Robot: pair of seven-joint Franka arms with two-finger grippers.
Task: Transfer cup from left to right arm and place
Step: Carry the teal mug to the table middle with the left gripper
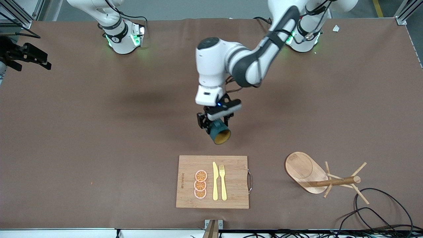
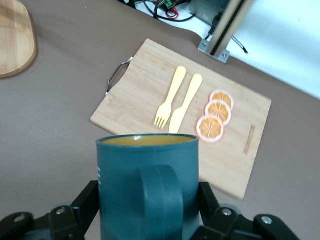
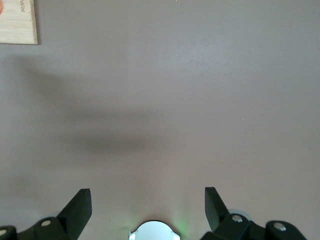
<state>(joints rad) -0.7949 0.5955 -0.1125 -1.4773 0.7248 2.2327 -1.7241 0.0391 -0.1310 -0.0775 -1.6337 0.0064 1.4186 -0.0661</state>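
While a brown table (image 1: 99, 132) is filling the frame, the left gripper (image 1: 214, 123) is holding the cup (image 1: 219, 132) mid-air at center behind a cutting board (image 1: 231, 195); the right gripper (image 1: 24, 56), fingers spread wide, is waiting at upper left.

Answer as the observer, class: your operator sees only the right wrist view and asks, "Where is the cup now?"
Observer: The left gripper holds the cup in the air, above bare table, not above the cutting board.
Operator: Which way does its mouth face?
Observer: Tilted toward the front camera, ochre inside showing.
Operator: Where is my gripper?
Observer: The right gripper, open, waits at the right arm's end of the table, well away from the cup.
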